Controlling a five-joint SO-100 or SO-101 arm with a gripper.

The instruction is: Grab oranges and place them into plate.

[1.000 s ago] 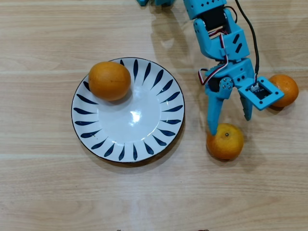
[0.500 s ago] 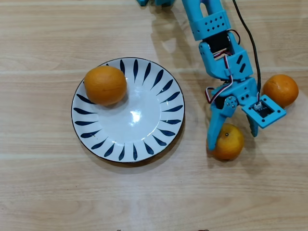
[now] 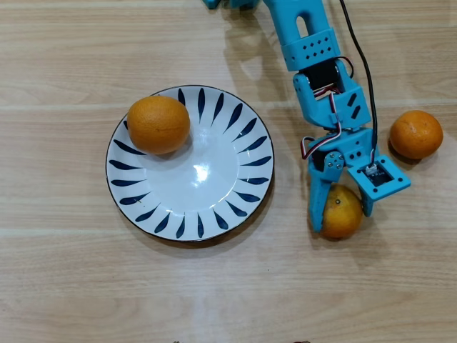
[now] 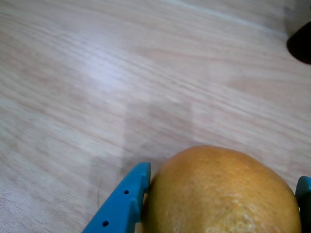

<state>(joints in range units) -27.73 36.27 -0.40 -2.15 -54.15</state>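
Three oranges are out on the wooden table [image 3: 71, 286], and only one has made it home: it sits on the plate [image 3: 235, 187] near the rim at about ten o'clock [image 3: 158, 124]. A second lies loose on the wood at roughly three o'clock from the plate, well apart from it [image 3: 415, 133]. The third is just off the plate's edge toward four o'clock [image 3: 343, 213], and the blue gripper [image 3: 341, 214] has it bracketed, one finger on each side across the fruit's widest part.

From the wrist view the orange [image 4: 218, 194] fills the gap between the fingers, the left one pressed right against the peel [image 4: 127, 199] and the tip of the other just showing at the frame's edge. The jaws look closed about as far as the fruit allows, so I'd call it held.

I reckon the fruit is firm with a little give, modestly heavy for this small arm, and round enough to roll or squirt out. The dimpled skin should help grip. Holding across the middle, as here, seems the right place.
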